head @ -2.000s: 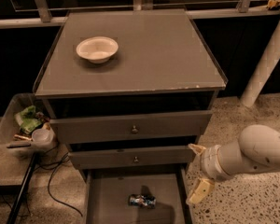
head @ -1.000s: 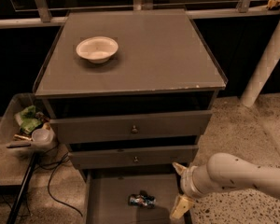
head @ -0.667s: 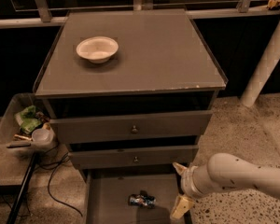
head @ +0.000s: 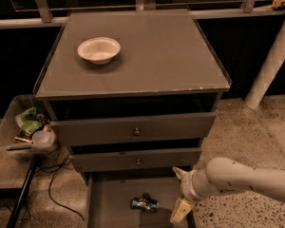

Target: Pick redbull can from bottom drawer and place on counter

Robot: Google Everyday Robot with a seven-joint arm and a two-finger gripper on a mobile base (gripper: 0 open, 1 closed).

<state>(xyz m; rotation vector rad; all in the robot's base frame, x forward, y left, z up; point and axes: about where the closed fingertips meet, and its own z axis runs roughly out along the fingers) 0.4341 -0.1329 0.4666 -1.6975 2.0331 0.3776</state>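
Redbull can (head: 144, 203) lies on its side on the drawer (head: 109, 204) floor, about midway between the left and right walls, towards the front edge. Just right of it, not touching, the gripper (head: 180, 192) hangs by the drawer's right edge, its two fingers spread wide and holding nothing. The risk, as I judge it: a finger nudging the can first could send it rolling towards the drawer's front or back, since it is round and slick. The arm could also knock the right wall while closing in.
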